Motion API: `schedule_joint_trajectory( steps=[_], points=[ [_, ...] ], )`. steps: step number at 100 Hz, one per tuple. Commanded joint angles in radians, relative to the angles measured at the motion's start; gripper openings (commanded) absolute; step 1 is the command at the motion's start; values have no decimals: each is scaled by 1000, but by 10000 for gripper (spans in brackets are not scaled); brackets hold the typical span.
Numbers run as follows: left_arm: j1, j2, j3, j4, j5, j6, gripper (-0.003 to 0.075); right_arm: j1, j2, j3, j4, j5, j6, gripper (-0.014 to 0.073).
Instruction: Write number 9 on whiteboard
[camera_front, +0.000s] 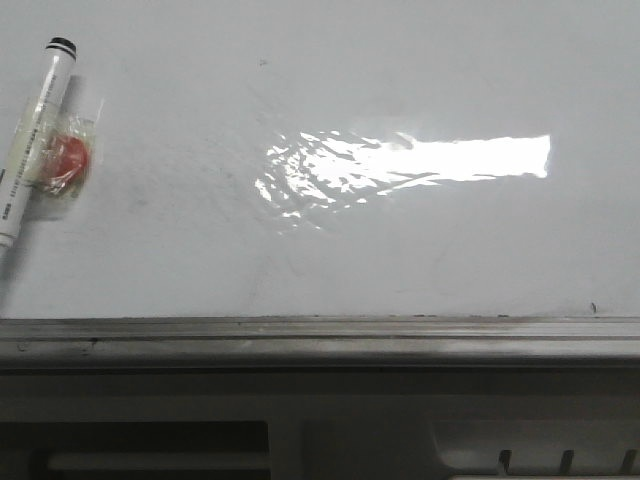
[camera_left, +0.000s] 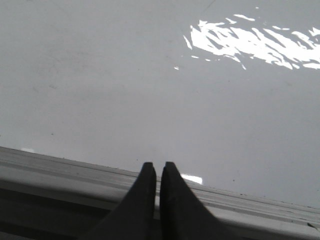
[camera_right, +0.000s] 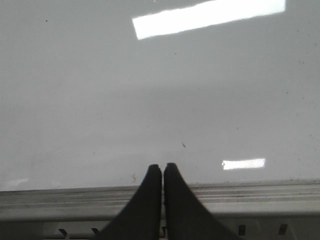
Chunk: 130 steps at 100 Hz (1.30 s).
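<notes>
The white black-capped marker (camera_front: 35, 130) lies at the far left of the glossy white whiteboard (camera_front: 400, 260), long axis running near-to-far. No 9 is drawn. Left pincer (camera_left: 159, 172), nearer it, and right pincer (camera_right: 163, 172) sit closed, empty, over the grey rail (camera_front: 300, 335).

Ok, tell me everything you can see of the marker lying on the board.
The marker is a white-barrelled pen with a black cap, and small dark print runs along its side, too small to read. It lies flat near the left edge of the whiteboard, tilted, with the capped end pointing away from the robot and the other end running out of the front view. A clear crinkled wrap holding something round and red is pressed against its side. No gripper touches it, and no writing shows on the board.
</notes>
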<state>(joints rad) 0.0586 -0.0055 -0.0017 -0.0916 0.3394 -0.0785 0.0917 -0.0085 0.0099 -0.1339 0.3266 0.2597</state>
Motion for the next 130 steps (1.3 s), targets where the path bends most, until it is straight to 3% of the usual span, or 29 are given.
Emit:
schedule_joint_trajectory(
  steps=[1,74,130],
  points=[
    [0,-28,30,-11,-37,-9,-18,-4,-21,29,-14,-30,-6,-48],
    [0,-28,30,-11,-37,-9,-18,-4,-21,29,-24,-24,-6,-48],
    [0,-28,30,28,-37,-7,-18,-4,-21,29,-27,-126,-6,-48]
  ],
)
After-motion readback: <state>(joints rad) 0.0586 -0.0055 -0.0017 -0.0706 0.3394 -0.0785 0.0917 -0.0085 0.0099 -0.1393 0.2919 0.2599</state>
